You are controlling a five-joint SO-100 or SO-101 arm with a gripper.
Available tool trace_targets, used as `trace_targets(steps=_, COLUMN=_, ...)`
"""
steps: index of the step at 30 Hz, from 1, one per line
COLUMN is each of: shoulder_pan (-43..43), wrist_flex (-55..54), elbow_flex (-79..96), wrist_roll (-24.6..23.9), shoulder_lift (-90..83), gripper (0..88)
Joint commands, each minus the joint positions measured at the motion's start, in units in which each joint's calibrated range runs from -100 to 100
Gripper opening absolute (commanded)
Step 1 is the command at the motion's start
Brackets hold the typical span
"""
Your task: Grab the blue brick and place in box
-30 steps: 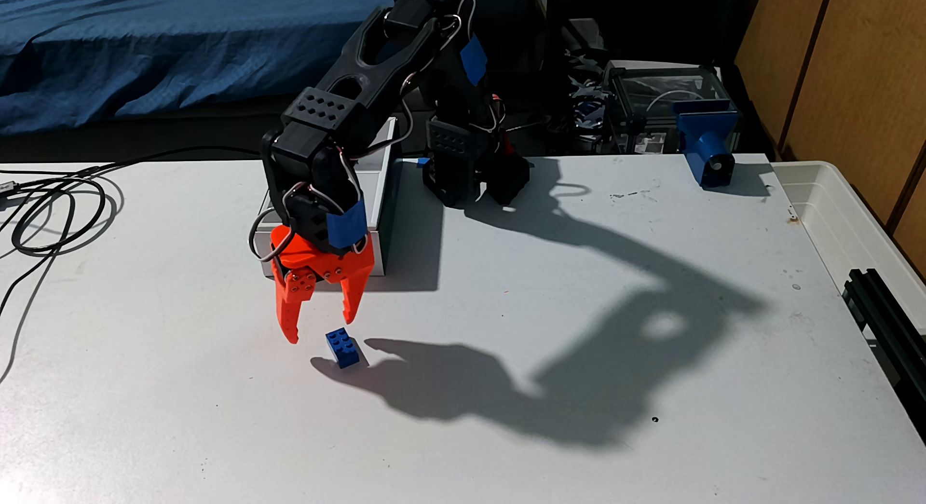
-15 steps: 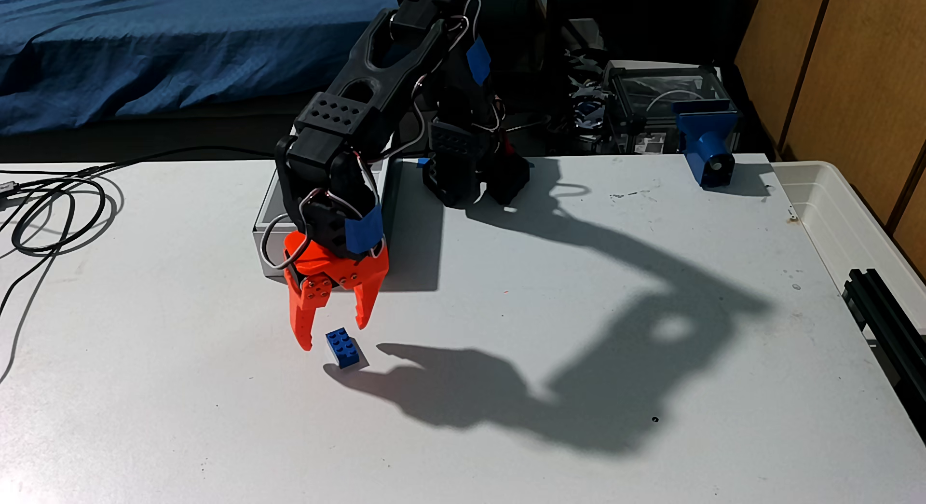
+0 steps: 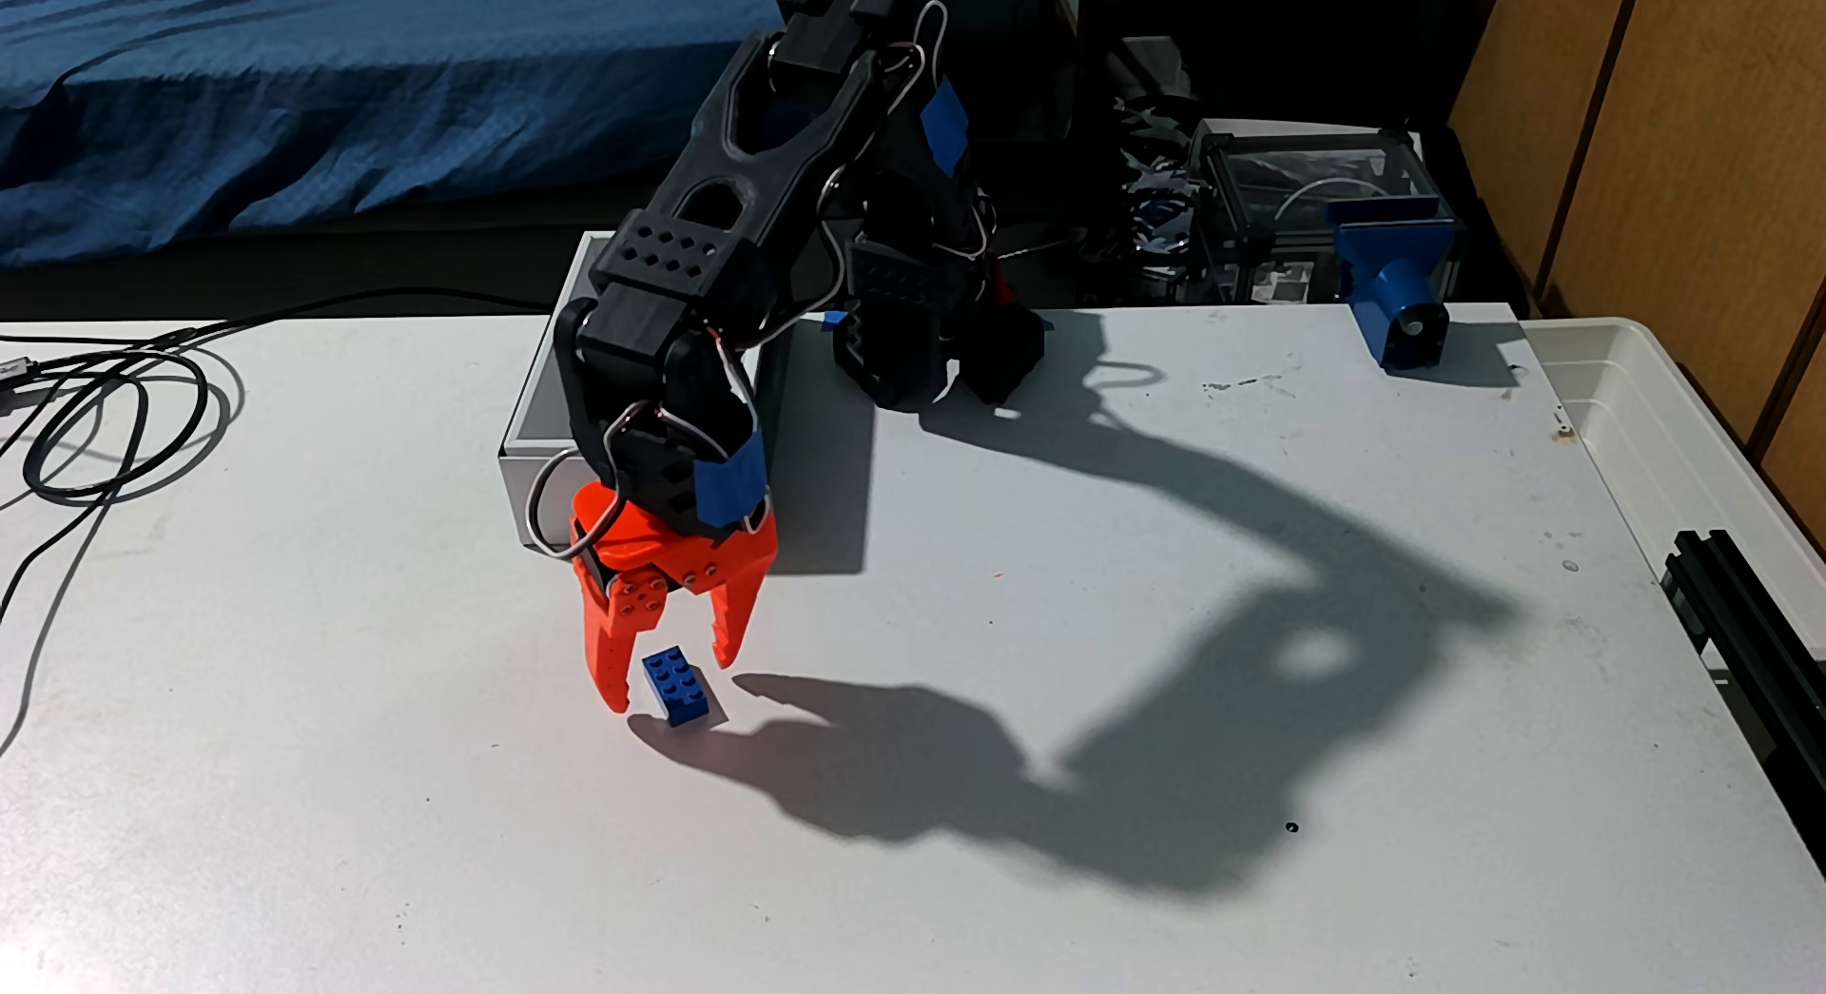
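In the fixed view the small blue brick [image 3: 677, 688] lies studs-up on the white table [image 3: 395, 806]. My orange gripper [image 3: 674, 685] hangs open right over it, pointing down. The finger tip on the left of the view sits beside the brick's left end, and the other finger tip hovers just above and to the right of the brick. Nothing is gripped. Behind the black arm stands the white box [image 3: 529, 431], partly hidden by the wrist; its open top shows on the left side.
Black cables [image 3: 109, 411] coil at the table's left edge. A blue printed mount [image 3: 1393, 283] stands at the back right, a translucent tub [image 3: 1670, 441] runs along the right side, and a black rail [image 3: 1749, 619] lies in front of it. The arm casts a large shadow to the right.
The gripper has moved right and down toward the brick, from up and left of it to straddling it. The brick has stayed in place.
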Motion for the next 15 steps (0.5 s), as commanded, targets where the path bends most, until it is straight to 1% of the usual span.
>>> trace_targets(steps=1, shoulder_pan=-0.5, wrist_flex=-0.5, elbow_flex=-0.7, wrist_roll=-0.2, shoulder_lift=-0.3, gripper=22.3)
trace_targets(steps=15, shoulder_pan=-0.5, wrist_flex=-2.6, elbow_flex=0.2, wrist_roll=-0.1, shoulder_lift=-0.2, gripper=21.4)
